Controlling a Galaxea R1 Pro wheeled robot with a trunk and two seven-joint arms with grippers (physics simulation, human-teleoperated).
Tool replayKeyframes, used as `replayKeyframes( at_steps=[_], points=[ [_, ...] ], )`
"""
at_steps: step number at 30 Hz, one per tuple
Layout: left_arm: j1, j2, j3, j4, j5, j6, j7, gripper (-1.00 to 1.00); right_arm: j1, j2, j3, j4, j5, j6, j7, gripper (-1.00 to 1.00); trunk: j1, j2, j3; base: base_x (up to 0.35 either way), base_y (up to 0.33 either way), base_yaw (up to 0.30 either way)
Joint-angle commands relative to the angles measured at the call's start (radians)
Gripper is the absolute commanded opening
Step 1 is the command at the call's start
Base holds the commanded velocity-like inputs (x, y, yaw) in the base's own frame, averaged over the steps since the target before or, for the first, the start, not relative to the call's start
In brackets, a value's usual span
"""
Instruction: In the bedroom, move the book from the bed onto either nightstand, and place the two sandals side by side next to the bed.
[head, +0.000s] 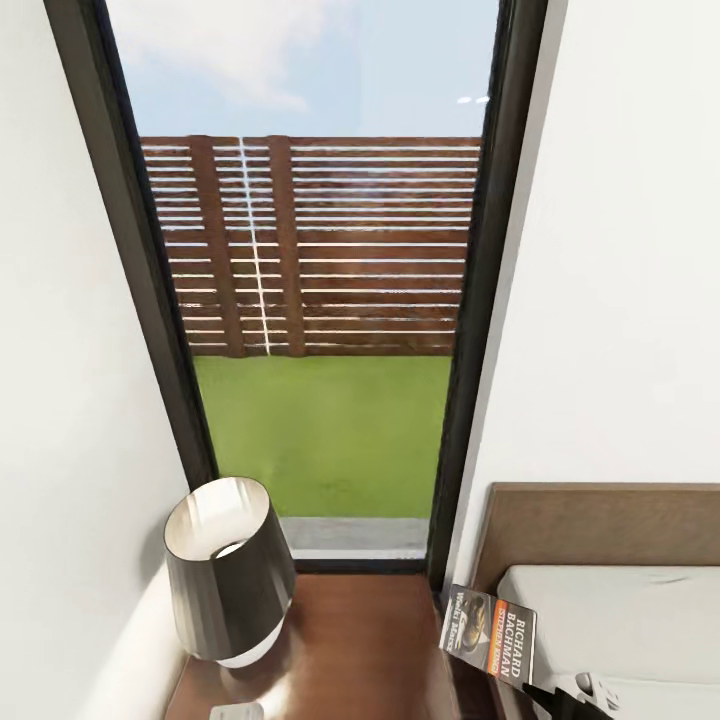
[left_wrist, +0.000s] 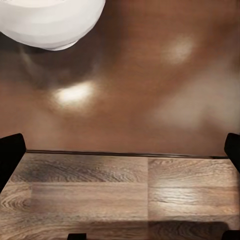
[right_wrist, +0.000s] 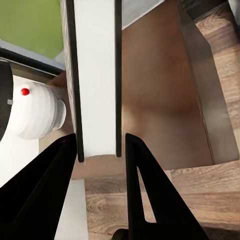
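The right gripper (right_wrist: 100, 150) has its fingers clamped on the book (head: 490, 632), held upright between the nightstand (head: 370, 640) and the bed (head: 620, 610). The book should travel further over the glossy top, clear of the lamp (head: 228, 570), then be lowered flat. The left gripper's fingers stand apart; the nightstand's near edge is in view, with no clutter along it.

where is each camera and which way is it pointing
Head: up high, facing the window, lamp and nightstand; right pincer holds the book.
Left wrist: looks down on the nightstand top and floor; open fingertips show.
Right wrist: looks along fingers clamping the book.
All share the nightstand.
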Motion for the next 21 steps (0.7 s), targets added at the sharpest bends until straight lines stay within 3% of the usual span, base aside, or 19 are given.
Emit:
replayKeyframes(
  at_steps=[1,21],
  points=[
    [-0.001,0.000,-0.008,0.001,0.011,-0.004,-0.002,1.00,-0.001,0.000,-0.008,0.000,-0.001,0.011,0.004,-1.00,0.000,-0.002,-0.002,0.010,0.000,0.000],
    [-0.001,0.001,-0.005,-0.002,0.012,-0.005,-0.016,1.00,-0.001,0.000,-0.008,0.000,0.000,0.011,0.005,-1.00,0.000,-0.002,-0.002,0.001,0.000,0.000]
  ],
)
